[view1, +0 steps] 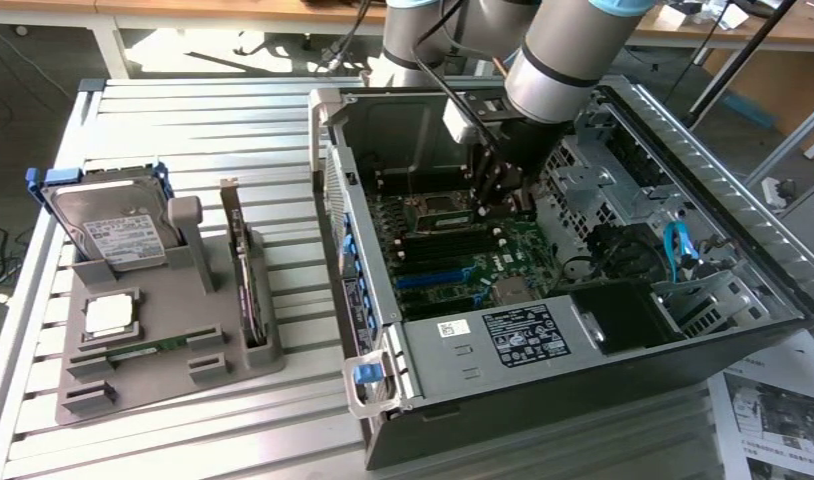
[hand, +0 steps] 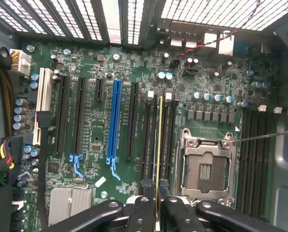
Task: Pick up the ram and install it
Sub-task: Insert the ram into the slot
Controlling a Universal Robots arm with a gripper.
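While the black gripper [view1: 491, 200] hangs upper centre in the exterior view, its closed jaws pinch the thin green ram stick [hand: 159, 140] between them.

Strong daylight on the table [view1: 200, 120], I see the slats nearly washed out. Case [view1: 394, 125] interior sits in shade under the arm [view1: 567, 60]. Wrist cam: grille [hand: 120, 19] blows out white, board [hand: 192, 92] evenly lit, no hard shadows.
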